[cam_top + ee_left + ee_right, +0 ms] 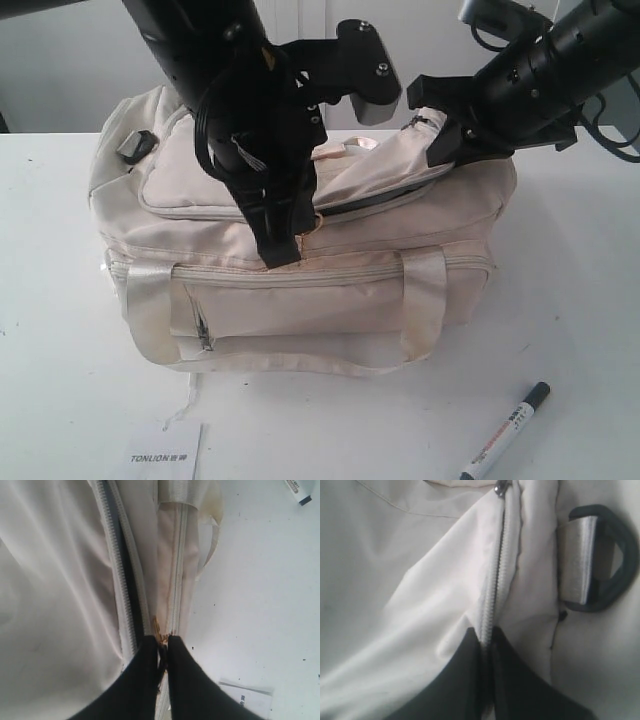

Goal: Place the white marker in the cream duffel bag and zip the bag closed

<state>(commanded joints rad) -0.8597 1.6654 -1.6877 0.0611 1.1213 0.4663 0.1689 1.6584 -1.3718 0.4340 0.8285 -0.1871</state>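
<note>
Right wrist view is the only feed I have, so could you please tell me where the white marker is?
Observer: The white marker lies on the table, nearer the exterior camera than the cream duffel bag and toward the right of that view. It is not inside the bag.
Operator: Thank you. Is the bag open anywhere on top?
Observer: Yes, the exterior view shows a dark gap along the front edge of the top flap.
Operator: And what is the left gripper doing?
Observer: It is pinched shut on the bag at the zip lines, near the middle of its upper front edge.
</note>
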